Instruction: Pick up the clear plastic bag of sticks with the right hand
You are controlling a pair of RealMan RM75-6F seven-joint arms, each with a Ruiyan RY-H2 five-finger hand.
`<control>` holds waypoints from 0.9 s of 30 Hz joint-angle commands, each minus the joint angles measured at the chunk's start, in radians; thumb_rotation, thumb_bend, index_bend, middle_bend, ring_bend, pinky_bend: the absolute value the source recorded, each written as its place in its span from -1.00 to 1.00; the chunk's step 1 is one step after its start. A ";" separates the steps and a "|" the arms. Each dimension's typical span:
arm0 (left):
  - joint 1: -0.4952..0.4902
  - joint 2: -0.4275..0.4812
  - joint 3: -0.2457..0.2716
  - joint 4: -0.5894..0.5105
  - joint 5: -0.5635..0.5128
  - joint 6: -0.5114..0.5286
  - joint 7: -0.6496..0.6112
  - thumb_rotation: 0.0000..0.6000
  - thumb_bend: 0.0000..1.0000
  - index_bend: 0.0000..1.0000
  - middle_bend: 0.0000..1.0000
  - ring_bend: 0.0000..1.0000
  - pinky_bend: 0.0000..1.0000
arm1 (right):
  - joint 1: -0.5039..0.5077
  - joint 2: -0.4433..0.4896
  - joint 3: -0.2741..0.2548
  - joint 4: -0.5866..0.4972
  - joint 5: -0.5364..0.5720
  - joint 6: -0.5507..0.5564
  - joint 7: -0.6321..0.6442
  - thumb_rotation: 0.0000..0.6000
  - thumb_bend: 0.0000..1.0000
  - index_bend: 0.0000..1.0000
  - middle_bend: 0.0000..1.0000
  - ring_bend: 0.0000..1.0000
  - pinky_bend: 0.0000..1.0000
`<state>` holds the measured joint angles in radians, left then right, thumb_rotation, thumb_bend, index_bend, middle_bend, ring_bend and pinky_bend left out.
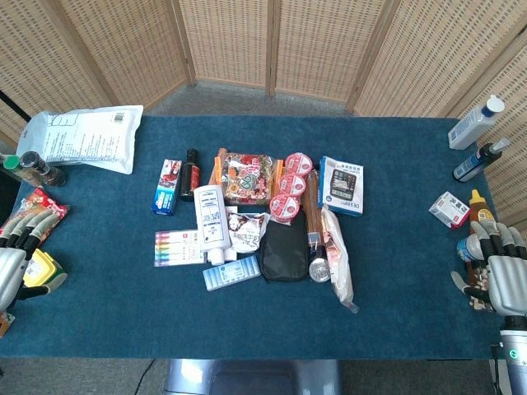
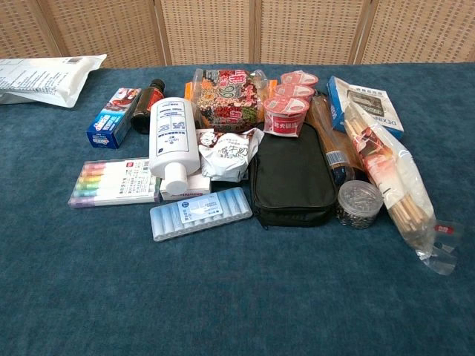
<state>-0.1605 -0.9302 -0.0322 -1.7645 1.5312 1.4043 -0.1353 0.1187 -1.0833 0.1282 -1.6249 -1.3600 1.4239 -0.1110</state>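
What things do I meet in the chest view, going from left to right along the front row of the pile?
Pack of highlighter markers → light blue ribbed case → black zip pouch → small clear jar of dark bits → clear plastic bag of sticks.

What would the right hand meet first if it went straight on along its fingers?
Probably the small bottle its fingertips already overlap, then the yellow-capped bottle. The right hand points up-table, not toward the stick bag. Depth unclear.

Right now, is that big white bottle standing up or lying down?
Lying down. The white bottle rests flat on its side on the blue table, its cap end on a small white box.
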 commanded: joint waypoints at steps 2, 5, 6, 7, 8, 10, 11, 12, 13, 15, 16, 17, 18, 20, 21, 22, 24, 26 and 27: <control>-0.003 -0.002 0.002 0.001 -0.001 -0.008 0.001 1.00 -0.48 -0.84 -0.89 -1.00 -1.00 | -0.001 0.000 -0.001 0.001 0.001 -0.001 0.002 0.67 -0.47 -1.00 -0.77 -1.00 -1.00; -0.002 0.000 0.003 0.000 0.001 -0.006 0.002 1.00 -0.48 -0.84 -0.89 -1.00 -1.00 | 0.001 0.000 -0.003 0.004 -0.002 -0.005 0.005 0.66 -0.47 -1.00 -0.77 -1.00 -1.00; 0.000 0.000 0.003 -0.001 0.004 0.000 0.003 1.00 -0.48 -0.84 -0.89 -1.00 -1.00 | 0.001 0.001 -0.004 0.004 -0.005 -0.005 0.006 0.67 -0.47 -1.00 -0.77 -1.00 -1.00; 0.002 0.002 0.003 -0.003 0.008 0.006 0.003 1.00 -0.48 -0.84 -0.89 -1.00 -1.00 | 0.001 0.003 -0.004 0.003 -0.009 -0.004 0.007 0.67 -0.47 -1.00 -0.77 -1.00 -1.00; 0.004 0.003 0.004 -0.004 0.009 0.010 0.002 1.00 -0.48 -0.84 -0.89 -1.00 -1.00 | 0.002 0.004 -0.004 0.002 -0.011 -0.004 0.008 0.67 -0.47 -1.00 -0.77 -1.00 -1.00; 0.004 0.007 0.003 -0.005 0.008 0.011 0.001 1.00 -0.48 -0.85 -0.89 -1.00 -1.00 | 0.002 0.007 -0.005 -0.002 -0.014 -0.003 0.010 0.67 -0.47 -1.00 -0.77 -1.00 -1.00; 0.003 0.009 0.002 -0.005 0.007 0.009 0.000 1.00 -0.48 -0.85 -0.89 -1.00 -1.00 | 0.003 0.008 -0.004 -0.004 -0.015 -0.003 0.009 0.67 -0.47 -1.00 -0.77 -1.00 -1.00; 0.001 0.012 0.001 -0.007 0.006 0.007 -0.001 1.00 -0.48 -0.85 -0.89 -1.00 -1.00 | 0.005 0.010 -0.004 -0.007 -0.015 -0.005 0.008 0.68 -0.47 -1.00 -0.77 -1.00 -1.00; -0.001 0.015 -0.002 -0.009 0.005 0.006 -0.002 1.00 -0.48 -0.85 -0.89 -1.00 -1.00 | 0.006 0.012 -0.003 -0.011 -0.016 -0.006 0.006 0.68 -0.47 -1.00 -0.77 -1.00 -1.00; -0.005 0.023 -0.008 -0.014 0.005 0.007 0.000 1.00 -0.48 -0.85 -0.89 -1.00 -1.00 | 0.011 0.016 -0.001 -0.019 -0.016 -0.010 0.001 0.67 -0.47 -1.00 -0.77 -1.00 -1.00; -0.008 0.028 -0.011 -0.019 0.004 0.007 0.002 1.00 -0.48 -0.85 -0.89 -1.00 -1.00 | 0.014 0.019 0.002 -0.026 -0.015 -0.012 -0.006 0.67 -0.47 -1.00 -0.77 -1.00 -1.00; -0.011 0.032 -0.013 -0.023 0.003 0.005 0.004 1.00 -0.48 -0.85 -0.89 -1.00 -1.00 | 0.017 0.020 0.003 -0.031 -0.014 -0.013 -0.010 0.67 -0.47 -1.00 -0.77 -1.00 -1.00; -0.013 0.036 -0.014 -0.027 0.002 0.002 0.006 1.00 -0.48 -0.85 -0.89 -1.00 -1.00 | 0.019 0.021 0.005 -0.037 -0.013 -0.015 -0.013 0.67 -0.47 -1.00 -0.76 -1.00 -1.00; -0.019 0.042 -0.016 -0.034 -0.001 -0.007 0.012 1.00 -0.48 -0.85 -0.89 -1.00 -1.00 | 0.025 0.024 0.008 -0.052 -0.010 -0.022 -0.017 0.68 -0.47 -1.00 -0.77 -1.00 -1.00; -0.021 0.042 -0.018 -0.036 -0.003 -0.011 0.015 1.00 -0.48 -0.85 -0.89 -1.00 -1.00 | 0.029 0.025 0.009 -0.058 -0.008 -0.028 -0.019 0.68 -0.47 -1.00 -0.77 -1.00 -1.00; -0.025 0.042 -0.019 -0.037 -0.006 -0.015 0.018 1.00 -0.48 -0.85 -0.89 -1.00 -1.00 | 0.034 0.027 0.009 -0.067 -0.006 -0.037 -0.022 0.68 -0.47 -1.00 -0.77 -1.00 -1.00; -0.030 0.039 -0.020 -0.038 -0.009 -0.023 0.020 1.00 -0.48 -0.85 -0.89 -1.00 -1.00 | 0.042 0.029 0.011 -0.077 -0.005 -0.046 -0.033 0.67 -0.48 -1.00 -0.77 -1.00 -1.00; -0.035 0.035 -0.021 -0.036 -0.011 -0.031 0.022 1.00 -0.48 -0.85 -0.89 -1.00 -1.00 | 0.051 0.028 0.012 -0.088 -0.006 -0.055 -0.046 0.67 -0.48 -1.00 -0.78 -1.00 -1.00; -0.037 0.032 -0.022 -0.035 -0.011 -0.033 0.023 1.00 -0.48 -0.85 -0.89 -1.00 -1.00 | 0.056 0.028 0.013 -0.093 -0.008 -0.059 -0.049 0.67 -0.48 -1.00 -0.78 -1.00 -1.00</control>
<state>-0.1965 -0.8971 -0.0533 -1.8004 1.5205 1.3720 -0.1133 0.1721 -1.0554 0.1398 -1.7145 -1.3675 1.3671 -0.1572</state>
